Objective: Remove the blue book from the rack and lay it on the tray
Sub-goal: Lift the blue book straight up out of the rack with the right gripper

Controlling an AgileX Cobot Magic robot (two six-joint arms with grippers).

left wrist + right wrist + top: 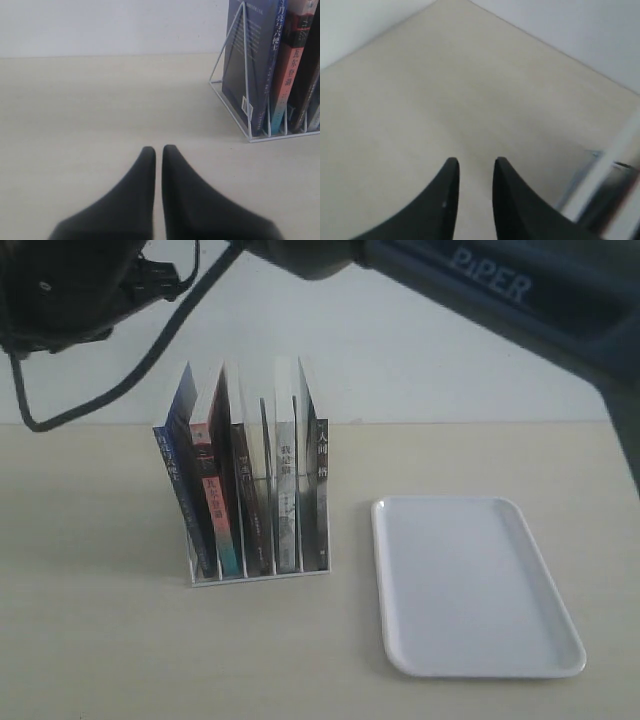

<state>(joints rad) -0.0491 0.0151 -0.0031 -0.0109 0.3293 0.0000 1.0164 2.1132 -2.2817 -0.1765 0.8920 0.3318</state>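
Blue book (pixel 181 475) leaning in the leftmost slot of the rack (pixel 262 575), which stands on the desk (pixel 100 640) beside the tray (pixel 470 585). Left tool (pixel 159 150) closed to a slit, empty; right tool (pixel 476 161) narrowly parted, empty.

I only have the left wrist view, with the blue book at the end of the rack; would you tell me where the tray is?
Observer: In the exterior view the tray lies flat on the table, to the right of the rack and apart from it.
Operator: Thank you. Is anything lying on it?
Observer: No, its white surface is bare.
Operator: And how is the right gripper placed?
Observer: The right gripper holds nothing; its fingers stand slightly apart above bare table.
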